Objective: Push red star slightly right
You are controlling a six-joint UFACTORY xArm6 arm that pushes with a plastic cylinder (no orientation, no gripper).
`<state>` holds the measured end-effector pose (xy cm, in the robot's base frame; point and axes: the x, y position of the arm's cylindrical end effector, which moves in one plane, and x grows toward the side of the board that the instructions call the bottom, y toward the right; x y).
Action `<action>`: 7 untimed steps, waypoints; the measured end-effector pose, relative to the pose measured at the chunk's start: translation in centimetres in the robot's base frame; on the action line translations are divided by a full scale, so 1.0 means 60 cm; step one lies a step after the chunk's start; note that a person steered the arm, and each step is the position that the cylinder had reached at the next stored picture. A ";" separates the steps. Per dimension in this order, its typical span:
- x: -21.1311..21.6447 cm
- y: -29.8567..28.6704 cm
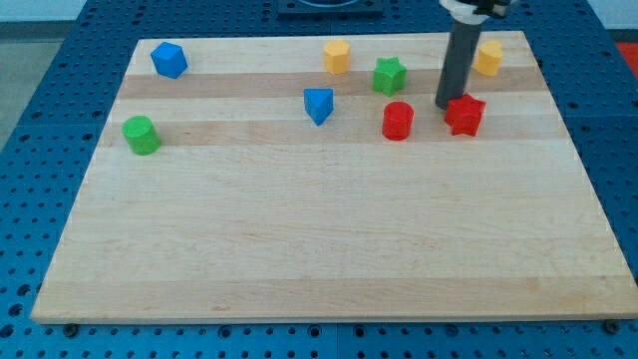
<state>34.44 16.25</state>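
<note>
The red star (465,116) lies on the wooden board at the view's upper right. My tip (445,106) rests on the board right against the star's upper left edge. The dark rod rises from there toward the view's top. A red cylinder (398,121) stands to the star's left, a short gap away.
A green star (390,75) lies above the red cylinder. A yellow block (488,57) sits behind the rod at the top right, a yellow block (337,56) at the top middle. A blue triangular block (318,105), a blue block (168,60) and a green cylinder (141,135) lie leftward.
</note>
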 end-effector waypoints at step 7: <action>0.053 -0.024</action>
<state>37.61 14.81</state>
